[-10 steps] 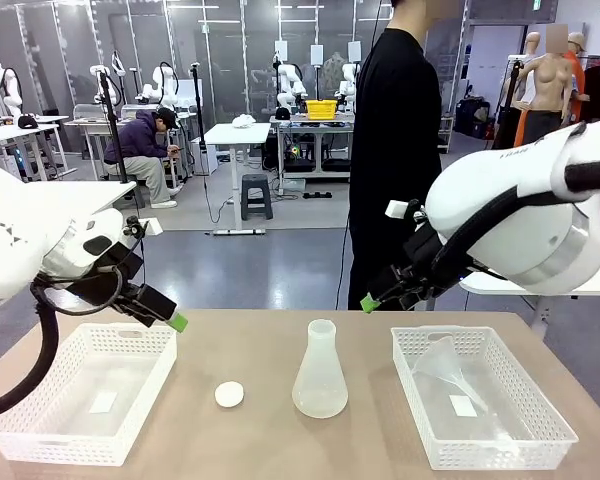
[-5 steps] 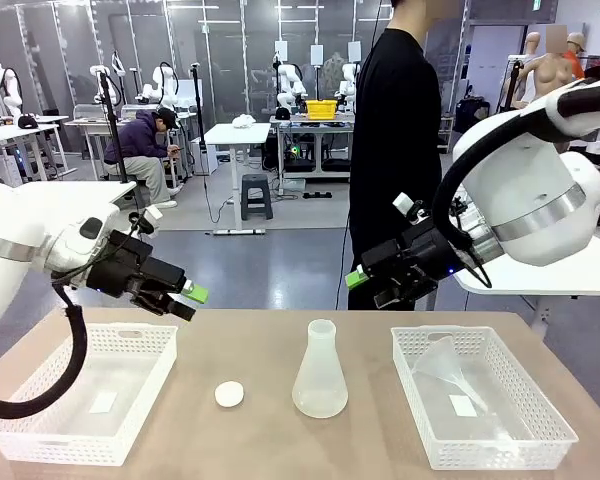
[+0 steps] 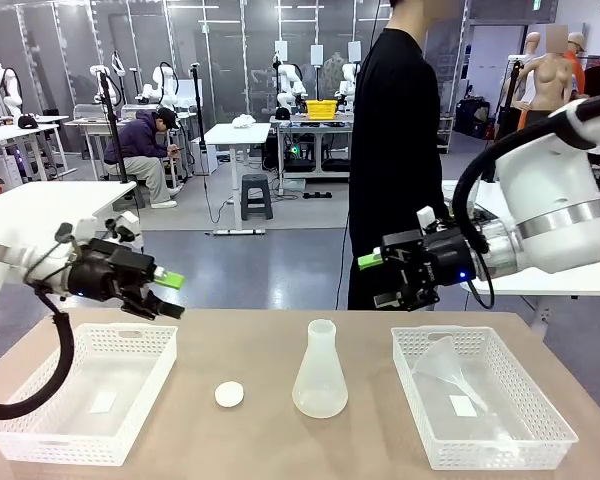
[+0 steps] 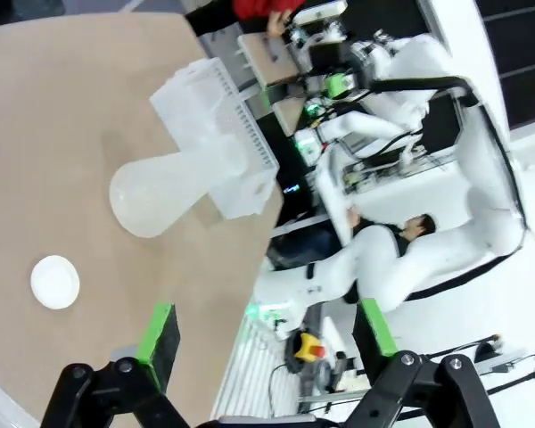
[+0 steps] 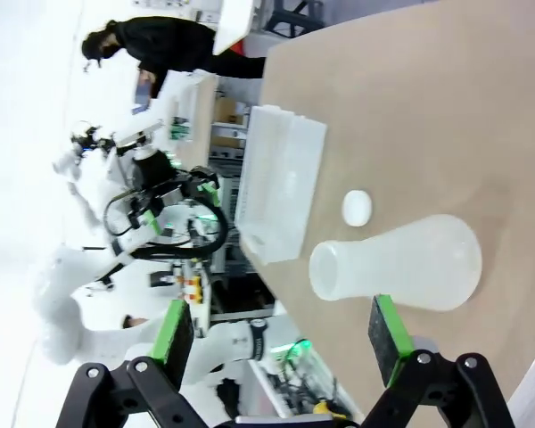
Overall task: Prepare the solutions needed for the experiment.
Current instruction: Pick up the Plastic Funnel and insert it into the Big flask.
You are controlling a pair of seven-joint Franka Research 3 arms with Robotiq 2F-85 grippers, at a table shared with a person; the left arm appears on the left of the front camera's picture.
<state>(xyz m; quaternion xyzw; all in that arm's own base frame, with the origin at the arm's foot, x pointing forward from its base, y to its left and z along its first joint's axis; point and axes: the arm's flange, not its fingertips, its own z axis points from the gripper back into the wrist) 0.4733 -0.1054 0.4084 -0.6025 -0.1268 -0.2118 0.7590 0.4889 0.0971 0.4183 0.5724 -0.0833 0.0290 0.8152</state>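
The left gripper hovers above the far edge of the left basket, level with the table and pointing right. Its jaws stand fully apart with nothing between them. The left wrist view confirms this: both green pads are spread wide and the gap is clear.

The right gripper hovers above the far left corner of the right basket, pointing left toward the middle of the table. Its jaws are also spread to full width and hold nothing.

A clear conical flask stands upright on the table between the two baskets, apart from both grippers. No solution can be made out in this flask; it looks empty. A round white cap lies flat on the table just left of the flask.

The right basket holds a clear funnel lying on its side. A person in black stands at the far side of the table.
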